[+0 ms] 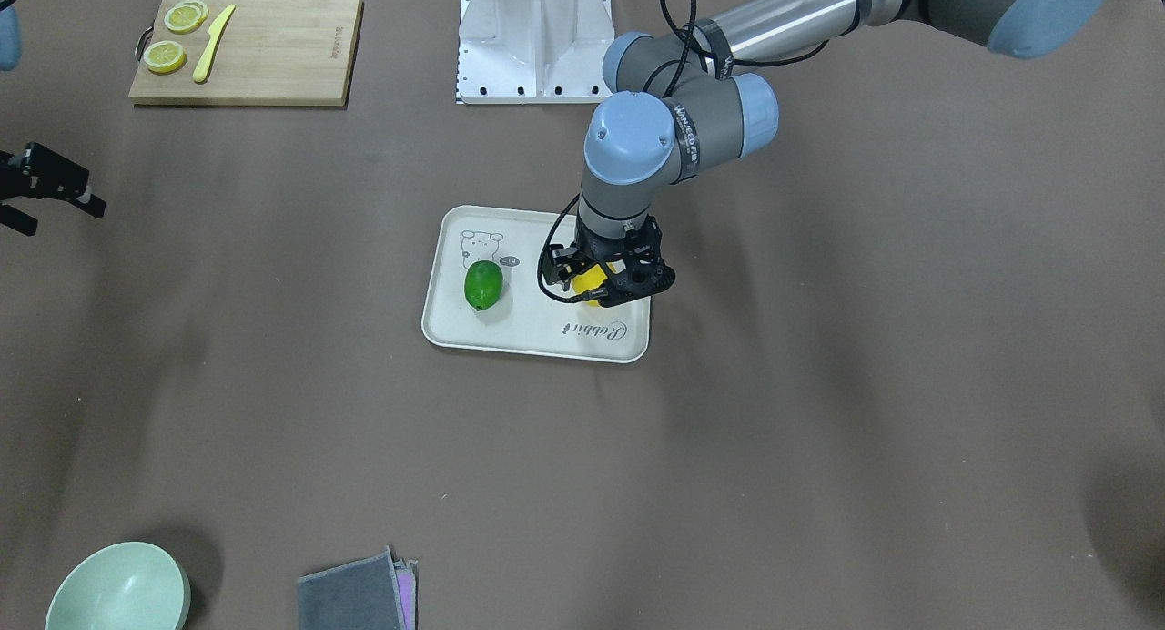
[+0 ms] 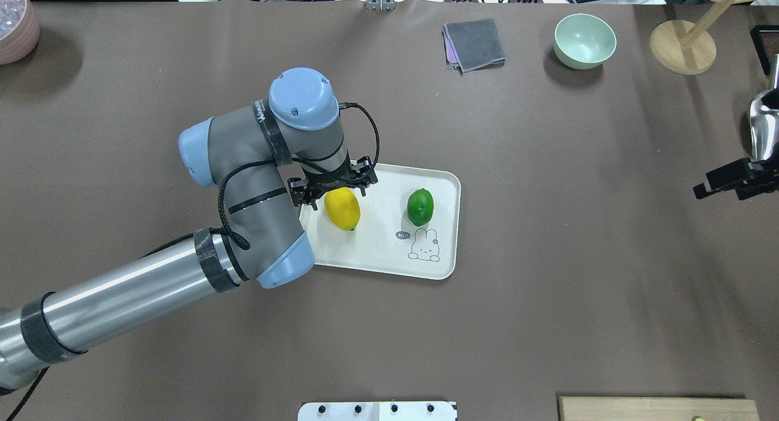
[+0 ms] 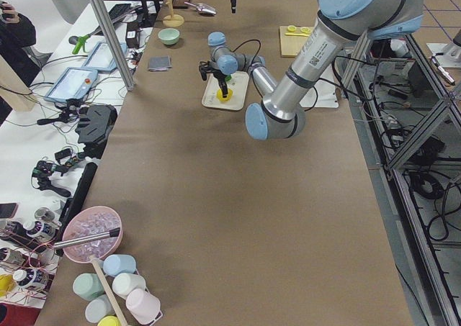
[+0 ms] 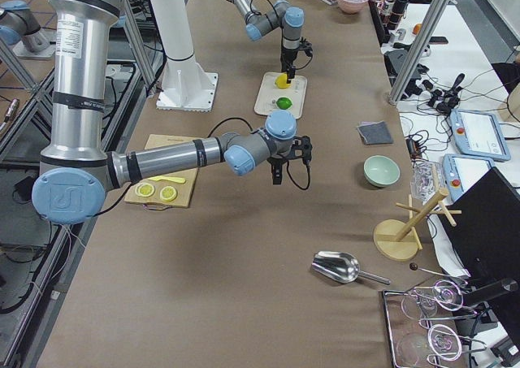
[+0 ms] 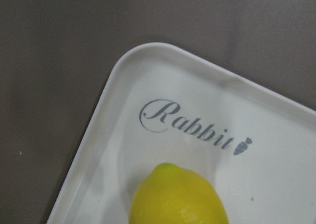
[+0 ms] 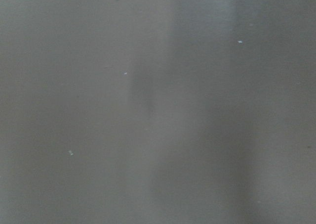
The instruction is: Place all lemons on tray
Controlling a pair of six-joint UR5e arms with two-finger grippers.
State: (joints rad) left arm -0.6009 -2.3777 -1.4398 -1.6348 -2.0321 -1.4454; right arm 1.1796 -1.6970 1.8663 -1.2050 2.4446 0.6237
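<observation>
Left hand [image 1: 602,287] down, fingers spread; right hand [image 1: 55,208] aside, fingers apart.

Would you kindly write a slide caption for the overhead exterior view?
Left tool at the yellow lemon on the cream tray, green lemon alongside it.

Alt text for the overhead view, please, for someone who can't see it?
The left gripper hangs over a yellow lemon on a cream tray, a green lemon lying apart beside it; the right gripper sits far right.

A robotics lab: aluminium framing [image 3: 108,38], tablets [image 4: 479,134], cables [image 3: 426,186].
</observation>
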